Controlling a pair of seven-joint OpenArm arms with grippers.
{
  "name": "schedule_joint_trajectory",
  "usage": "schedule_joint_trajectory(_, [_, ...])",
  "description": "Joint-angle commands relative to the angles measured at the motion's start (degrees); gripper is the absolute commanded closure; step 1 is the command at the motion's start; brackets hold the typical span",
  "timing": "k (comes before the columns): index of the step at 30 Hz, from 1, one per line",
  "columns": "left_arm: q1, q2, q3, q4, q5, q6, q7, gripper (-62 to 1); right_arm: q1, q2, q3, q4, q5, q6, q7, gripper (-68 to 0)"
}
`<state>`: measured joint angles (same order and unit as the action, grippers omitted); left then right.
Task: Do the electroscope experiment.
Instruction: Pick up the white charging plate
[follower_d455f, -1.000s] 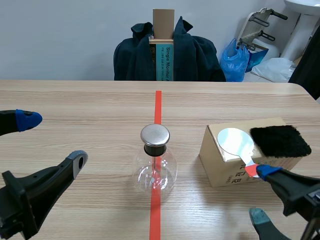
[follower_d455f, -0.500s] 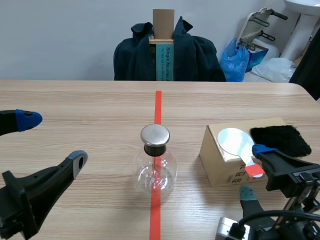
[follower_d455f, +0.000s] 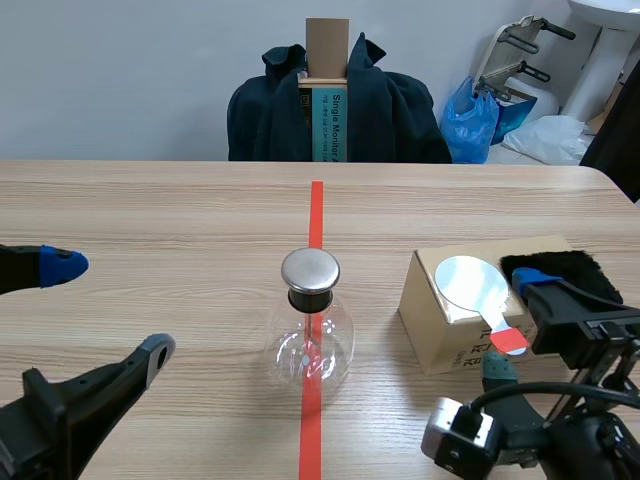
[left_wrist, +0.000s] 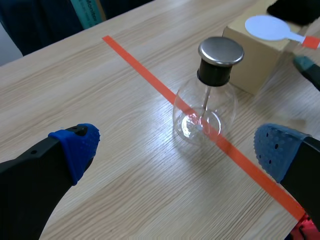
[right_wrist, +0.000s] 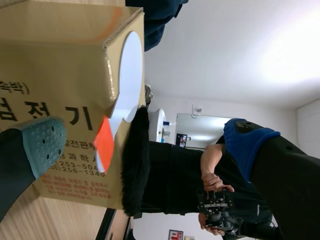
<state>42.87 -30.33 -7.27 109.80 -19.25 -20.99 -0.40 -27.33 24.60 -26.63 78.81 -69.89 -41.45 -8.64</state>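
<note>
A round glass flask electroscope (follower_d455f: 309, 335) with a metal cap (follower_d455f: 309, 270) stands on the red tape line at the table's middle. The flask (left_wrist: 205, 107) lies ahead of my left gripper (left_wrist: 177, 150), which is open and well apart from it; in the scene view the left gripper (follower_d455f: 105, 310) sits at the near left. To the right, a cardboard box (follower_d455f: 445, 330) carries a white disc paddle (follower_d455f: 473, 284) with a red handle (follower_d455f: 510, 340) and a black fur pad (follower_d455f: 575, 272). My right gripper (follower_d455f: 516, 326) is open, its fingers either side of the red handle (right_wrist: 104, 142), with the fur pad (right_wrist: 134, 165) alongside.
A chair draped in a dark jacket (follower_d455f: 270, 115) holds an upright box (follower_d455f: 328, 110) beyond the table's far edge. A blue bag (follower_d455f: 470, 120) and white fixtures stand at the back right. A person's hand holding a device (right_wrist: 215, 197) shows past the box.
My right gripper has risen and moved forward to the box, so its fingers now sit either side of the paddle's red handle. The left gripper has sunk slightly.
</note>
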Motion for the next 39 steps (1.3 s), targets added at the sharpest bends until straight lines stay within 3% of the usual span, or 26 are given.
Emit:
schedule_joint_trajectory(1, [0.1,-0.1,0.2,0.5,0.0,0.3,-1.0,-62.3,0.4,1.0,0.7,0.5,0.1,-1.0,0.0,-65.7])
schedule_joint_trajectory(22, [0.1,0.0,0.2,0.5,0.2,0.3,-1.0,-62.3,1.5,1.9,1.3,-2.4,1.5,-0.5,4.3,-63.4])
schedule_joint_trajectory(24, [0.1,0.0,0.2,0.5,0.2,0.3,-1.0,-62.3,1.5,1.9,1.7,-2.4,1.5,-0.5,4.6,-56.8])
schedule_joint_trajectory(29, [-0.1,0.0,0.2,0.5,0.2,0.3,-1.1,-62.3,1.5,1.9,2.8,-2.4,1.5,-0.5,5.2,-28.0])
schedule_joint_trajectory(35, [-0.2,0.0,0.2,0.5,0.2,0.3,-1.3,-62.3,1.5,1.9,3.0,-2.4,1.5,-0.5,5.2,-2.0])
schedule_joint_trajectory(39, [-0.2,0.0,0.2,0.5,0.2,0.3,-1.3,-62.3,1.5,1.9,3.0,-2.4,1.3,-0.5,5.6,-0.6])
